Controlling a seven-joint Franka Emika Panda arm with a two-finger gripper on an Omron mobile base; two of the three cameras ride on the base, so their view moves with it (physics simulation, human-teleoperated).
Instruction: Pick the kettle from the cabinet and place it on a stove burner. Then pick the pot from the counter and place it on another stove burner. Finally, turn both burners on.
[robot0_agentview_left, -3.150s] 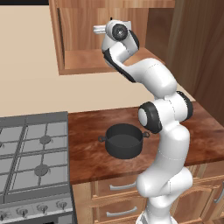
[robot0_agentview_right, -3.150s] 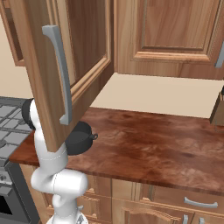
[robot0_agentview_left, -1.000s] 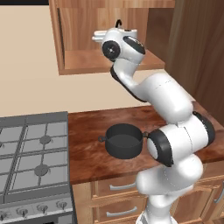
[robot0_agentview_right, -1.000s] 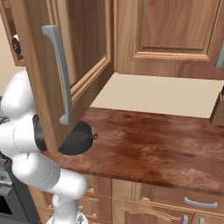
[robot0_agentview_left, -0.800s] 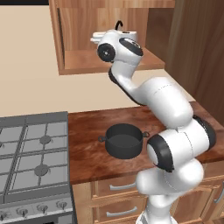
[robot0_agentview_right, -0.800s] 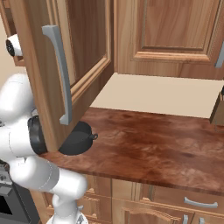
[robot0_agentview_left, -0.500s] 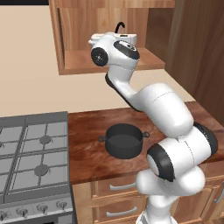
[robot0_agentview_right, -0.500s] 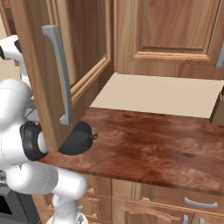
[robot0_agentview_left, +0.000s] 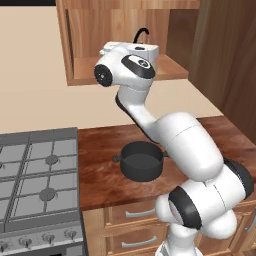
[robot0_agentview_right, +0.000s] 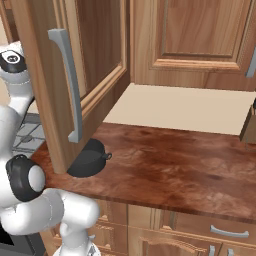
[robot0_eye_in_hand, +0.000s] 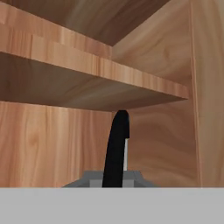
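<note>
**Kettle gripped by its handle, being drawn out of the cabinet**

The hand (robot0_agentview_left: 145, 49) is in front of the cabinet (robot0_agentview_left: 172, 70), backing away, fingers pressed together on the kettle's black arched handle (robot0_eye_in_hand: 117, 148), which rises directly between them. The kettle body is hidden. Judged next: keep drawing it out level, clearing the shelf board (robot0_eye_in_hand: 87, 74) above, then carry it left to a stove burner (robot0_agentview_left: 51, 160). The pot (robot0_agentview_left: 141, 160) waits on the table (robot0_agentview_left: 105, 150).
</note>
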